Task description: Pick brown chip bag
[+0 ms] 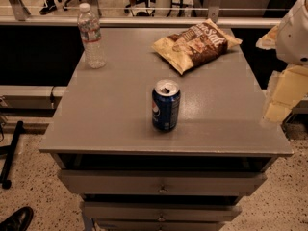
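Gripper (283, 96), open, hangs beside the table (115, 119) right edge, well apart from the bag (197, 44), which lies flat, clear of can (165, 105) and bottle (90, 35), likely easing access.

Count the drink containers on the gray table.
2: a water bottle at the far left corner and a blue soda can near the front centre. None seems hidden. The gripper hangs beside the table's right edge.

Brown chip bag (196, 44) rear, end effector (281, 97) rt

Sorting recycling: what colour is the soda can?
Blue aluminium soda can, silver top, in the camera view; pincer hovers right of the grey table.
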`<state>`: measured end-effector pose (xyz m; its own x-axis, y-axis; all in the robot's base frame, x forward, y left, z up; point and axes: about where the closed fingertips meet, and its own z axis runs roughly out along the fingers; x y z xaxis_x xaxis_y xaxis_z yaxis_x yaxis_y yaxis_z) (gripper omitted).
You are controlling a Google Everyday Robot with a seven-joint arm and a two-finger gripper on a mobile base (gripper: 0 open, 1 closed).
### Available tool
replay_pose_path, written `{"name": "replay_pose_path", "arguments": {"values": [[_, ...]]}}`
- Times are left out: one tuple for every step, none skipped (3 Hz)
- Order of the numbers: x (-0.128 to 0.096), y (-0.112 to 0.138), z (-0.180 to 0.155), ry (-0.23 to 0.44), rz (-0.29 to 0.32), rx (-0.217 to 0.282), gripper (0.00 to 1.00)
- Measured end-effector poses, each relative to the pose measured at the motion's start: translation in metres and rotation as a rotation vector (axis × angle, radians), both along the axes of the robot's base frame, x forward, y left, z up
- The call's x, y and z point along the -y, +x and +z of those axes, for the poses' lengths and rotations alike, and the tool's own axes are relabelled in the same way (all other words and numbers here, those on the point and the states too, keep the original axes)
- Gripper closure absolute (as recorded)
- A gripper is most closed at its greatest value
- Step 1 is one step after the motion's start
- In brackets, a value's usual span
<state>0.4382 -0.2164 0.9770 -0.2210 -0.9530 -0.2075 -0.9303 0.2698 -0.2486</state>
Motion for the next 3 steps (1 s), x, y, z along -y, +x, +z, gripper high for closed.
{"name": "replay_pose_path", "arguments": {"values": [[0.0, 0.0, 0.0, 0.0, 0.0, 0.0, 0.0], [0.006, 0.026, -0.003, 0.0, 0.041, 0.113, 0.0], [0.011, 0.078, -0.012, 0.001, 0.114, 0.248, 0.0]]}}
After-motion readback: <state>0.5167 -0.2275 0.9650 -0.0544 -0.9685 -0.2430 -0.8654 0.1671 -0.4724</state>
